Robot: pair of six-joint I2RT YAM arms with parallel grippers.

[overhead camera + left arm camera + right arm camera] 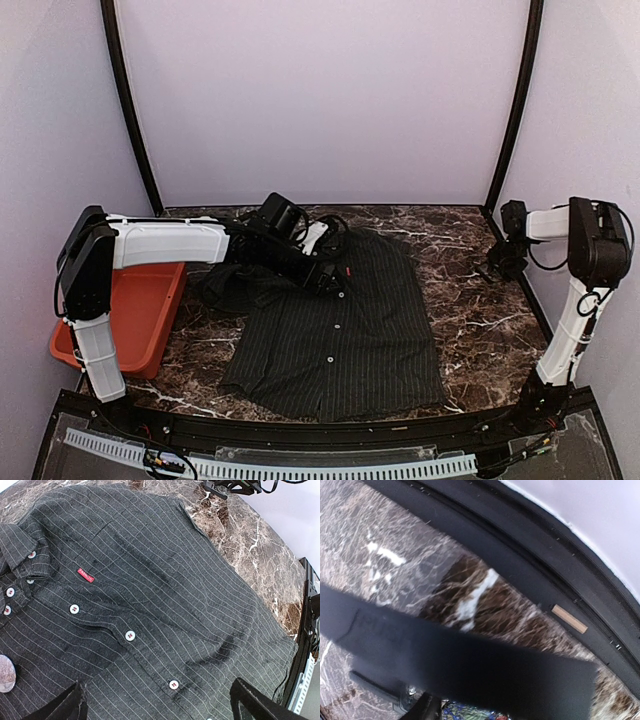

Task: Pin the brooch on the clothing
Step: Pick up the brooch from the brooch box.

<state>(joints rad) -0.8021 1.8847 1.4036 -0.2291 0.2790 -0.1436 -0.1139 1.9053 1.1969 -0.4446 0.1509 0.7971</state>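
The clothing (335, 335), a dark pinstriped shirt with white buttons and a small red tag (85, 575), lies flat on the marble table (470, 300). My left gripper (330, 276) hovers over its chest near the collar. The fingers (65, 706) stand wide apart at the bottom corners of the left wrist view, with only cloth (165, 610) between them. My right gripper (497, 262) is at the back right, off the shirt. A colourful blue-green brooch (470, 715) shows at its jaws beside one finger (426, 707). A blurred dark band (470, 665) hides most of it.
A round pale disc (6, 673) lies on the shirt at the left edge of the left wrist view. An orange tray (140, 310) stands at the table's left. A black frame rail (530, 555) runs behind the right gripper.
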